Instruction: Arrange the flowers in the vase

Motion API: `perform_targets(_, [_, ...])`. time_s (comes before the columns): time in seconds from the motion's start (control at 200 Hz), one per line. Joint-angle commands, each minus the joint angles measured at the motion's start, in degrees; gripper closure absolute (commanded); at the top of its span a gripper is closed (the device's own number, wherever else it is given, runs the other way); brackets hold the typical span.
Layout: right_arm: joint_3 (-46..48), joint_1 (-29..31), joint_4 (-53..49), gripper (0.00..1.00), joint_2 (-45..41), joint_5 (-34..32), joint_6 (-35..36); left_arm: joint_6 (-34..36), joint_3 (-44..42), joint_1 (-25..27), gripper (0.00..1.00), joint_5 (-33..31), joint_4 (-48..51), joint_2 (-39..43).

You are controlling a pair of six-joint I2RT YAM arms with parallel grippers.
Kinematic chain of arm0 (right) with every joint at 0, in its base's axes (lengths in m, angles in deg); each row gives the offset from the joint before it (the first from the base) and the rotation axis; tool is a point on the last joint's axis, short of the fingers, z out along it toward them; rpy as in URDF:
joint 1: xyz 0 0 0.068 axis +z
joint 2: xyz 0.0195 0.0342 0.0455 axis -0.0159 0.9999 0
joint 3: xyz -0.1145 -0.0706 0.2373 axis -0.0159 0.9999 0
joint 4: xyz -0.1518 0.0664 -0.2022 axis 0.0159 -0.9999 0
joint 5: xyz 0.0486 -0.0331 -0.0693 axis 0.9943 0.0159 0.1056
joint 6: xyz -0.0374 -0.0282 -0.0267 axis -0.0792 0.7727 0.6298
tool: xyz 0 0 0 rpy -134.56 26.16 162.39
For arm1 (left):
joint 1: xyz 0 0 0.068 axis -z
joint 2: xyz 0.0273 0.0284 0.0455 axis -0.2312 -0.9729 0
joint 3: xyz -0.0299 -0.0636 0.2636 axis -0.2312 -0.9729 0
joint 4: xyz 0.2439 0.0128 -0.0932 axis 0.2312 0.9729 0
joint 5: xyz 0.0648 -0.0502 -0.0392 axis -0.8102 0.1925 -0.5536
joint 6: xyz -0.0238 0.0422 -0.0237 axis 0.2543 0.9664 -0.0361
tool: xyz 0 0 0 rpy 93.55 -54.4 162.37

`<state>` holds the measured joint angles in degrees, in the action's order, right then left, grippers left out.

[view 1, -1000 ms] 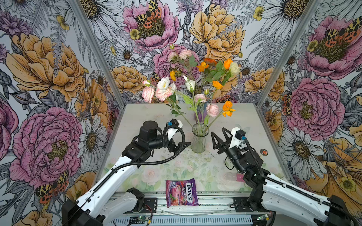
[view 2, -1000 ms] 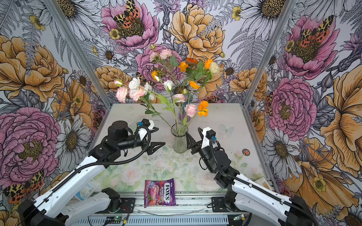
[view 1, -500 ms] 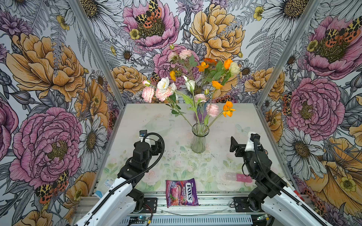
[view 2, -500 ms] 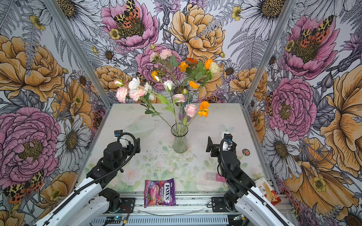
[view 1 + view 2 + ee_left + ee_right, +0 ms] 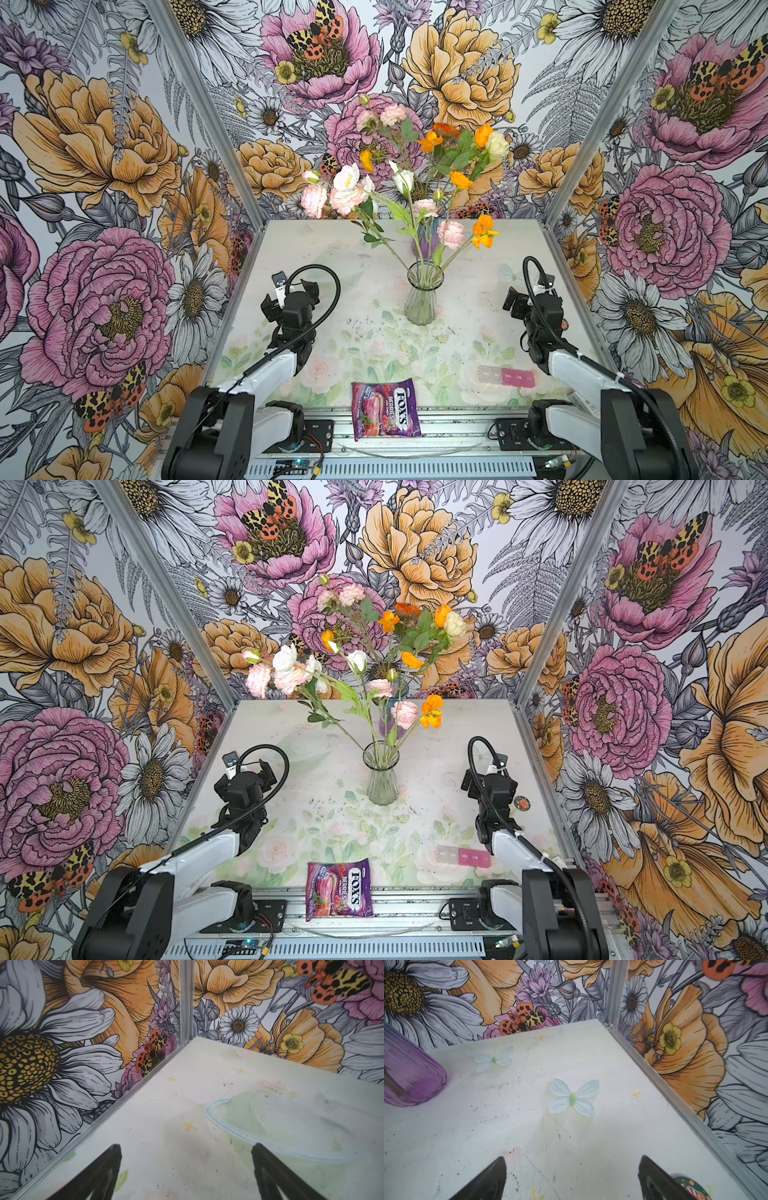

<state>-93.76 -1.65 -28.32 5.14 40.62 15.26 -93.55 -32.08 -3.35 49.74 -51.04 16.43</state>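
The flowers [image 5: 399, 183] [image 5: 353, 663], pink, white and orange on long green stems, stand together in a clear glass vase [image 5: 423, 299] [image 5: 382, 779] at the middle of the table, shown in both top views. My left gripper [image 5: 291, 291] [image 5: 186, 1146] hangs open over bare tabletop, well left of the vase, and faces the back left corner. My right gripper [image 5: 534, 297] [image 5: 573, 1157] is open too, well right of the vase and near the right wall. Neither gripper has anything between its fingers. No wrist view shows the flowers.
A purple ribbed vase [image 5: 409, 1076] stands behind the clear one. A purple candy bag [image 5: 384, 409] lies at the front edge, a pink and clear block strip [image 5: 505, 376] at the front right. A small round green item [image 5: 521, 802] sits by the right wall. Patterned walls close in three sides.
Both arms have drawn back from either side of the vase to the table's left and right edges. The right gripper's jaws have spread wider. The flowers and vase stayed put.
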Motion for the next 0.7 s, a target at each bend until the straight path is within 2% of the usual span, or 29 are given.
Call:
perform_targets(0.0, [0.6,0.1,16.1,0.00,4.0,4.6,5.5,8.9,-1.5,1.4,0.01,6.1,-14.9,-3.8])
perform_targets(0.105, [1.0,-0.7,25.8,0.01,11.1,5.9,7.0,13.2,-2.1,1.5,0.01,10.8,-26.5,-10.8])
perform_targets(0.14, [1.6,-1.2,30.9,0.00,15.1,7.7,6.9,13.4,-2.7,-0.1,0.01,13.9,-32.4,-15.1])
perform_targets(0.17, [2.5,-1.2,36.6,0.00,19.2,9.3,7.6,12.7,-3.8,-0.8,0.01,12.9,-37.7,-17.3])
perform_targets(0.2, [3.3,-1.2,42.0,0.00,20.9,10.5,7.8,10.9,-4.6,-2.1,0.01,14.7,-36.5,-15.9])
perform_targets(0.26, [3.0,-1.2,34.4,0.01,17.0,10.1,7.6,7.3,-4.7,-5.3,0.01,18.5,-32.4,-14.0])
perform_targets(0.325, [1.7,-1.2,36.7,0.00,19.7,11.6,8.0,6.3,-3.9,-7.4,0.01,21.1,-37.7,-19.7])
perform_targets(0.355, [0.9,-1.1,33.1,0.01,18.9,12.0,8.3,6.5,-3.1,-7.5,0.01,21.1,-37.3,-20.1])
perform_targets(0.41, [-1.7,-1.1,27.8,0.01,18.7,12.0,8.3,5.7,-0.6,-7.4,0.01,21.0,-26.0,-16.6])
perform_targets(0.48, [-4.4,-1.0,22.2,0.00,18.4,12.4,8.5,6.4,0.5,-7.1,0.01,19.8,-28.8,-19.1])
perform_targets(0.535, [-4.4,-1.0,23.6,0.01,18.9,12.5,8.5,6.0,1.4,-6.9,0.01,19.6,-24.7,-17.9])
perform_targets(0.696, [-2.7,-0.8,26.3,0.01,18.7,12.8,9.0,6.9,0.4,-6.4,0.01,19.1,-28.5,-18.9])
